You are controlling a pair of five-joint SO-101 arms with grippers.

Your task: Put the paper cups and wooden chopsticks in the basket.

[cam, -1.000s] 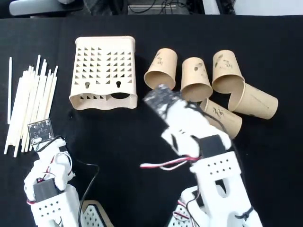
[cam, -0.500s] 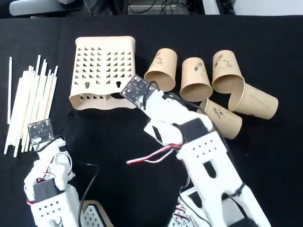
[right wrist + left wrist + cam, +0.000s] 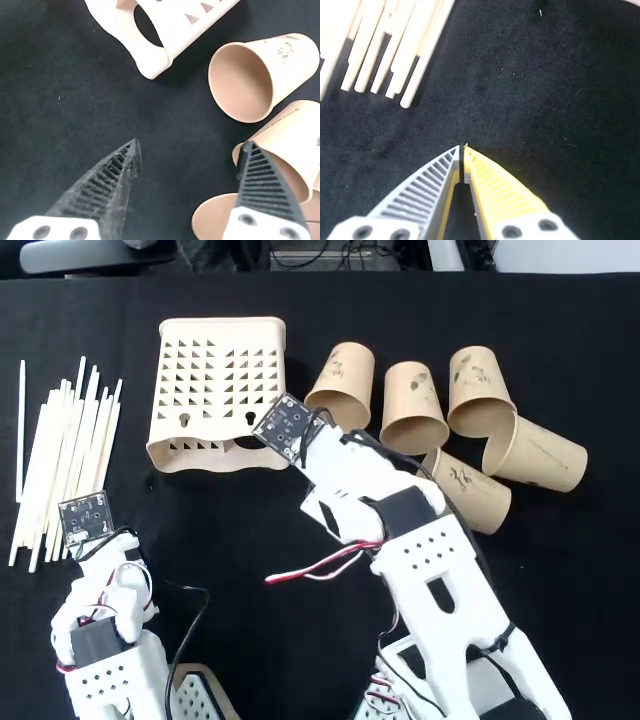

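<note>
Right wrist view: your right end effector (image 3: pixel 191 146) hangs wide open, basket (image 3: pixel 170 30) just ahead of it, paper cups (image 3: pixel 265 65) off to one side. Left end effector (image 3: pixel 464 147) is clenched on nothing, wooden chopsticks (image 3: pixel 395 50) just ahead.

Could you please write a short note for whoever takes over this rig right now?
The left gripper is shut and empty, over the black table by the ends of the wooden chopsticks.
The right gripper is open and empty, between the basket and the nearest paper cup.
The basket lies on its side, five paper cups on the right arm's side, chopsticks on the other.
Nothing looks loaded yet; all cups and chopsticks remain.
</note>
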